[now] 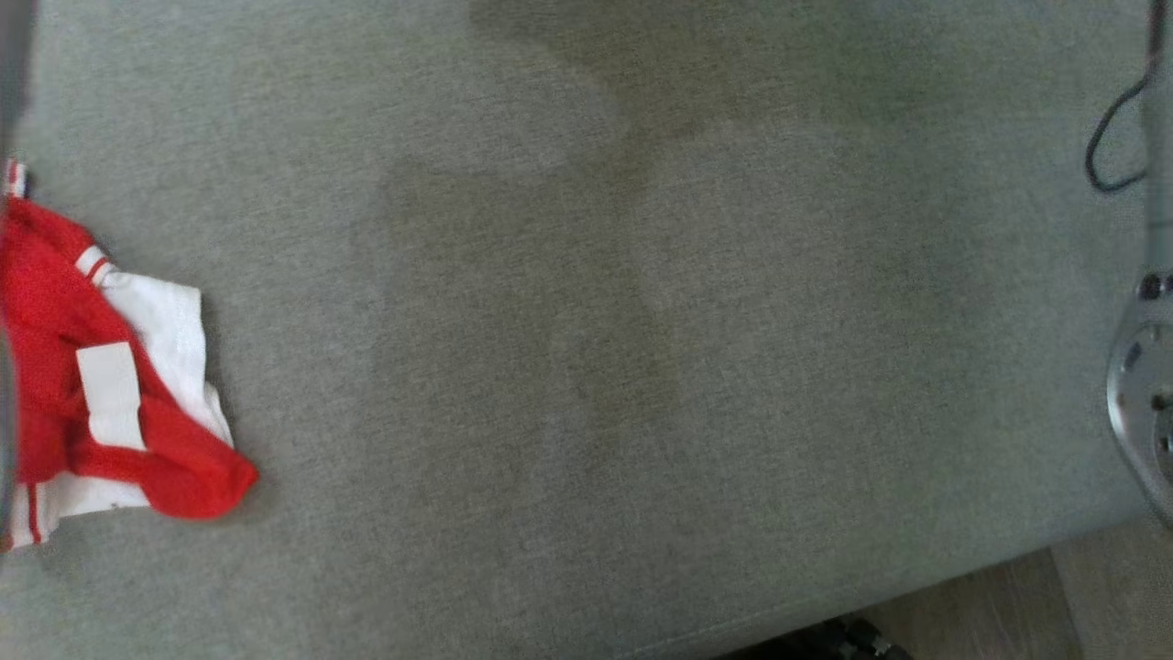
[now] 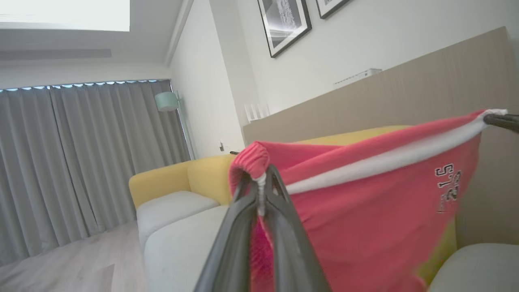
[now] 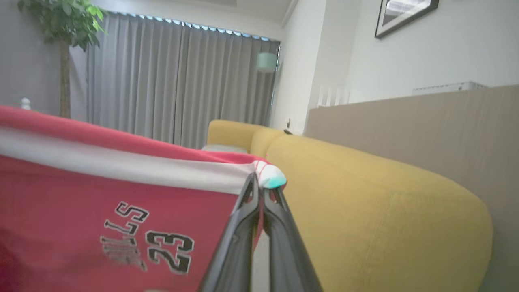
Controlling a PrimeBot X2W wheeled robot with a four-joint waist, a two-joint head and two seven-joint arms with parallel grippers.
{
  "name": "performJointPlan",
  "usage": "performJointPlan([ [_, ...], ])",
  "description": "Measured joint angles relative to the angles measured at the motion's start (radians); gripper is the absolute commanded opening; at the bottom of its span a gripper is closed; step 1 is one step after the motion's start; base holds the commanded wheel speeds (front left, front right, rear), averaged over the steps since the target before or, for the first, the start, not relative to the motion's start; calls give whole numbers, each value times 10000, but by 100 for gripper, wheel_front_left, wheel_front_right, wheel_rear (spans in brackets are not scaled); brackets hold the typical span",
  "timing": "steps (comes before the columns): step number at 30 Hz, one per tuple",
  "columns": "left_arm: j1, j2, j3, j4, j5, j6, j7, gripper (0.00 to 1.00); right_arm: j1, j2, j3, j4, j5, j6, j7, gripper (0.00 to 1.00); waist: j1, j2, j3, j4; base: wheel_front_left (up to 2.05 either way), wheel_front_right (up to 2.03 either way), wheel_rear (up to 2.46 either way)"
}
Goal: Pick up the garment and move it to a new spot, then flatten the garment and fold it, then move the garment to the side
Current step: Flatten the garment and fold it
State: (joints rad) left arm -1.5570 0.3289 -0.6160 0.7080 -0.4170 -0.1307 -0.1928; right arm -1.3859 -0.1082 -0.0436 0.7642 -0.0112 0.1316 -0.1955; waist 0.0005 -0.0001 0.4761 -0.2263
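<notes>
The right gripper (image 3: pixel 259 183) has its two dark fingers pressed together on the end of the white band that edges the garment (image 3: pixel 101 182). From that pinch the cloth runs taut to the left of the fingers, red below the band and printed with a black 23. A yellow sofa back (image 3: pixel 365 194) lies ahead of this gripper and to its right. The left gripper (image 2: pixel 262 178) is likewise clamped tight, on a bunched red corner gathered over and between its fingertips. From there the garment stretches away to its right and slightly upward, to where the other arm's dark fingertip grips the far corner. In the head view, red and white cloth (image 1: pixel 110 385) lies bunched at the left edge of a grey cushion (image 1: pixel 586 367); I cannot tell whether it is the lower part of the held garment
</notes>
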Motion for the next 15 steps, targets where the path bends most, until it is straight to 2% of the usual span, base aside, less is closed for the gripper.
performJointPlan([
  [4, 315, -405, -512, 765, -77, -15, -383, 0, 225, 19, 13, 1452, -433, 0, -247, 0, -4, 0, -8, 11, 0, 0, 0],
  [7, 1048, -575, -1344, 855, -451, -15, -512, 0, 692, -50, 267, 2537, -625, 0, -199, 0, -5, 0, -92, 125, 0, 0, 0],
  [11, 2981, -495, -2800, 531, -1143, -17, -564, 0, 1672, -286, 1087, 3983, -732, 0, 291, 0, -6, 0, -374, 212, 0, 0, 0],
  [15, 4906, -115, -4054, -236, -1877, -17, -566, 0, 2372, -660, 1923, 5020, -443, 0, 1093, 0, -6, 0, -788, 276, 0, 0, 0],
])
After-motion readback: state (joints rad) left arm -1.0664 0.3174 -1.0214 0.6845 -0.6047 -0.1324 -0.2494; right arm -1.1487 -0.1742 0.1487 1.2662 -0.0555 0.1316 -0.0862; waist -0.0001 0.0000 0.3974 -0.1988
